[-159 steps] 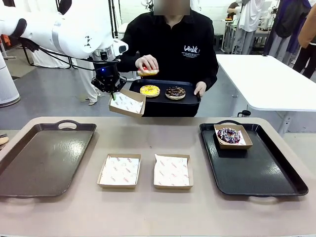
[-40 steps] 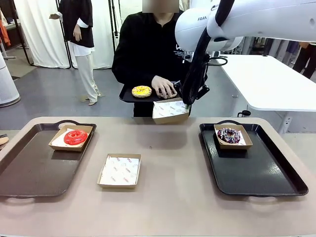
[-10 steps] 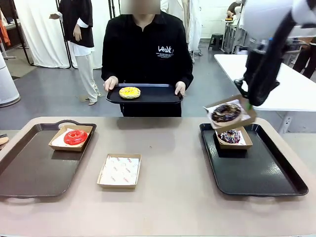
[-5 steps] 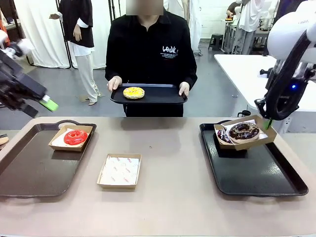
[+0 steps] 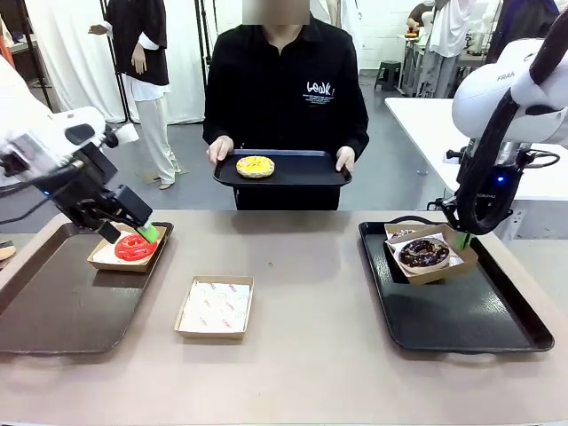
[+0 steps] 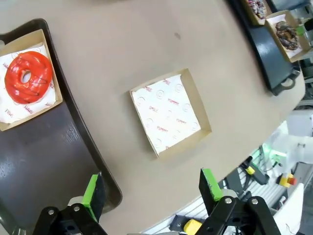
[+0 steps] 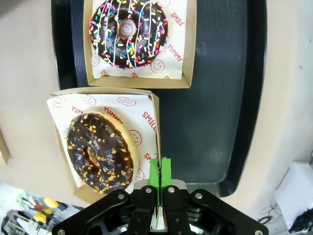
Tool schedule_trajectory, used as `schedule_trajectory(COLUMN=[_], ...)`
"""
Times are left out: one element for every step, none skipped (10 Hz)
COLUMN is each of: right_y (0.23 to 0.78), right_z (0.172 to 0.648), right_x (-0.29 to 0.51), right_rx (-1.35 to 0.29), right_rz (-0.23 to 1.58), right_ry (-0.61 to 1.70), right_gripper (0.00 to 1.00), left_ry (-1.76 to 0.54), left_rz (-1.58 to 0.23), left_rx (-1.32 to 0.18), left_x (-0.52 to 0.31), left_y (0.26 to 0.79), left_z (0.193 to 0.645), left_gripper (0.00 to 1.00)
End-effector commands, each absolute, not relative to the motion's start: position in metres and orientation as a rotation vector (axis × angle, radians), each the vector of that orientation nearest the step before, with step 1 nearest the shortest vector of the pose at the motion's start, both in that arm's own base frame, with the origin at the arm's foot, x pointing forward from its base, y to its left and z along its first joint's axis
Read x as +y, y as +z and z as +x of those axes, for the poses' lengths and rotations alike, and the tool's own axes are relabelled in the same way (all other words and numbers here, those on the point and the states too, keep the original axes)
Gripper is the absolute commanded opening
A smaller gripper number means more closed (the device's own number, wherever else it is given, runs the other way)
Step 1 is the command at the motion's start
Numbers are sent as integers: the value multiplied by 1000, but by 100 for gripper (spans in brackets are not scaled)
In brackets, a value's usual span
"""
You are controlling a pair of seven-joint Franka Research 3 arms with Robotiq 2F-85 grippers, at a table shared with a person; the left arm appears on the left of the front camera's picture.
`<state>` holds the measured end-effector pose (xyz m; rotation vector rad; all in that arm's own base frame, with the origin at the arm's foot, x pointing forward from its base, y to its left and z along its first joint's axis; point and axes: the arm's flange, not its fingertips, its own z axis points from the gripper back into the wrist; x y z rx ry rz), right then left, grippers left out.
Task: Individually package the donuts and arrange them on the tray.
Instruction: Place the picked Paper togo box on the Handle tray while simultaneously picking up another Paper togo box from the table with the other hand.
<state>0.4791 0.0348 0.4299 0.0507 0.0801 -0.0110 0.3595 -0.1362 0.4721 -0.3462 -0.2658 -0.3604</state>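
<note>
My right gripper [image 5: 461, 238] [image 7: 160, 171] is shut on the rim of a paper-lined box holding the dark chocolate donut [image 5: 424, 253] [image 7: 100, 152]. It holds the box tilted, low over the right tray [image 5: 484, 311]. Just behind it on that tray sits the boxed white-purple sprinkled donut [image 7: 128, 30]. My left gripper [image 5: 129, 235] [image 6: 151, 188] is open above the left tray [image 5: 62, 302], close to the boxed red donut [image 5: 135, 248] [image 6: 28, 77]. The yellow donut [image 5: 255, 166] lies on a black tray [image 5: 302, 169] held by the person.
One empty paper-lined box [image 5: 215, 306] [image 6: 169, 111] lies on the tan table between the two trays. The near half of the right tray and most of the left tray are bare. A white table [image 5: 479, 142] stands behind at the right.
My right gripper has lowered the chocolate donut's box towards the right tray, in front of the sprinkled one. My left arm has swung in over the left tray, near the red donut.
</note>
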Motion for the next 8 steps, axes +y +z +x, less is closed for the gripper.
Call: schedule_trajectory(right_y=[432, 432, 432, 432, 432, 432, 432, 432], right_z=[478, 478, 478, 478, 478, 478, 478, 478], right_x=[33, 33, 33, 33, 33, 33, 33, 33], right_rx=[82, 82, 82, 82, 82, 82, 82, 82], right_rz=[53, 53, 53, 53, 53, 53, 53, 53], right_ry=[-14, -14, -14, -14, -14, -14, -14, -14], right_gripper=[1, 1, 1, 1, 1, 1, 1, 1], left_ry=[-335, -347, -360, -370, -376, -394, -405, -411], left_rz=[-269, -234, -201, -172, -148, -116, -86, -61], left_rx=[-273, -270, -281, -293, -291, -292, -297, -298], left_x=[-152, -159, -164, -171, -178, -187, -196, -204], left_y=[453, 438, 426, 415, 403, 390, 380, 372], left_z=[368, 367, 366, 366, 363, 360, 357, 353], left_gripper=[100, 100, 100, 100, 100, 100, 100, 100])
